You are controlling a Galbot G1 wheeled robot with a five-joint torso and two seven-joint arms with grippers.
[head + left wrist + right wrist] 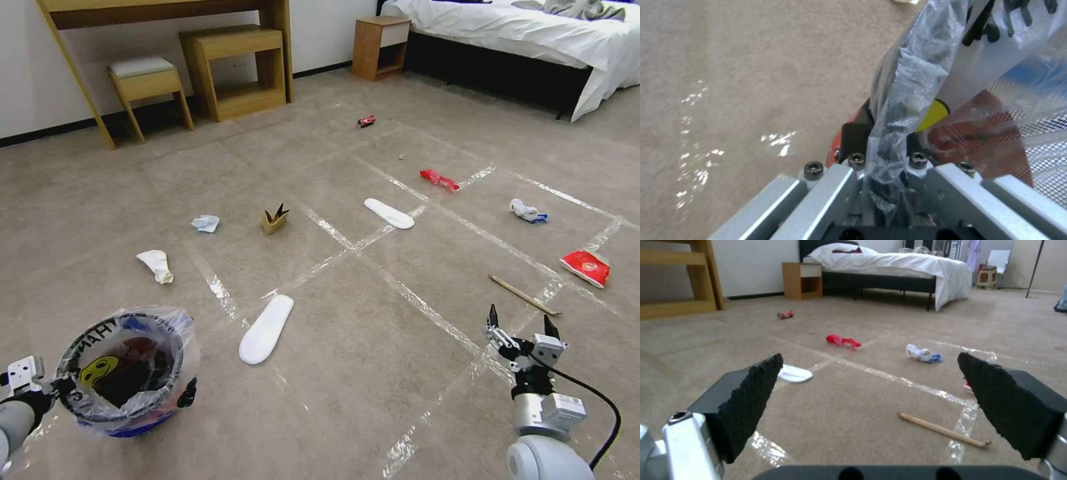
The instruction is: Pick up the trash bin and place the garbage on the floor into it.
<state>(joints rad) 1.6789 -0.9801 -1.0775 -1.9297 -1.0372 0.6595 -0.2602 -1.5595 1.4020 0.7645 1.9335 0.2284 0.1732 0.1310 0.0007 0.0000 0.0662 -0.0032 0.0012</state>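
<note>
The trash bin (127, 370), black-rimmed and lined with a clear bag, hangs low at my left with dark and red litter inside. My left gripper (57, 387) is shut on its rim and bag (887, 156). On the taped floor (373, 347) lies the garbage: a near white slipper (267, 329), a far slipper (389, 213), white tissues (156, 265), a tan carton (275, 219), a red wrapper (439, 179), a red can (366, 121) and a red packet (587, 267). My right gripper (523, 320) stands open just short of the wooden stick (942, 430).
A wooden desk (167, 10), a padded stool (145, 80) and a low shelf table (233, 63) line the far wall. A nightstand (381, 45) and a bed (527, 33) stand at the back right. A white-and-blue crumple (527, 211) lies right of the far slipper.
</note>
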